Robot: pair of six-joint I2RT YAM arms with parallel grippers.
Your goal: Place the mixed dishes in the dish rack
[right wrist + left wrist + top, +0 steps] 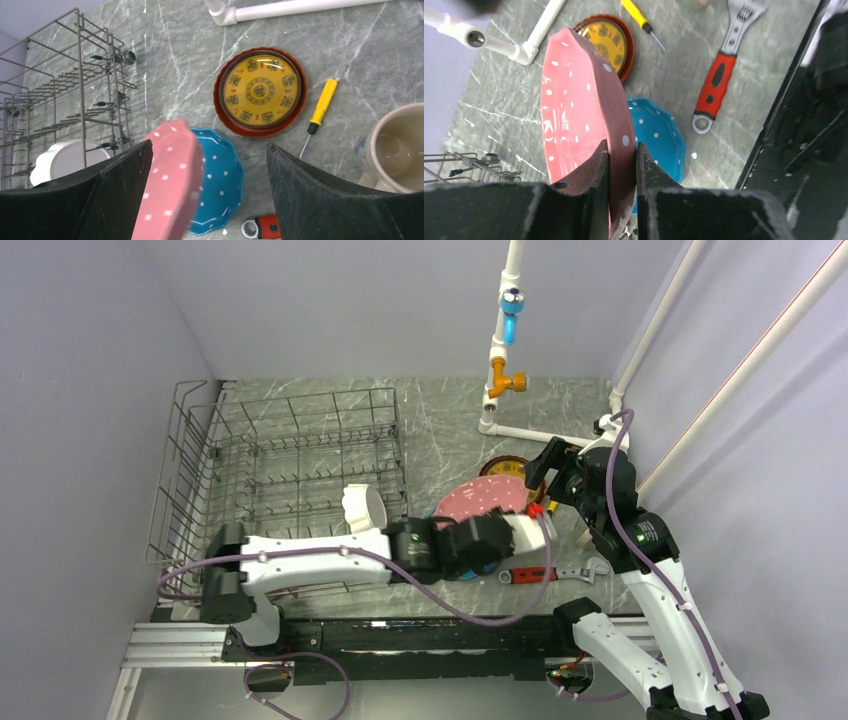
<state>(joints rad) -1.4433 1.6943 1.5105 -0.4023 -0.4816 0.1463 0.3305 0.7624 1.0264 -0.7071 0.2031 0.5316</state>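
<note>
The pink plate [579,100] is being held on edge just above the blue plate [659,135], its rim being clamped by the left gripper [622,165]. The rack [290,455] is lying partly under that arm, which is being stretched low and rightward. The right gripper [210,155] is being hovered nearby, fingers spread, gripping nothing.

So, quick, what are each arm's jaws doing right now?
Left gripper: jaws closed on the pink white-dotted scalloped plate.
Right gripper: jaws open, holding nothing.
</note>
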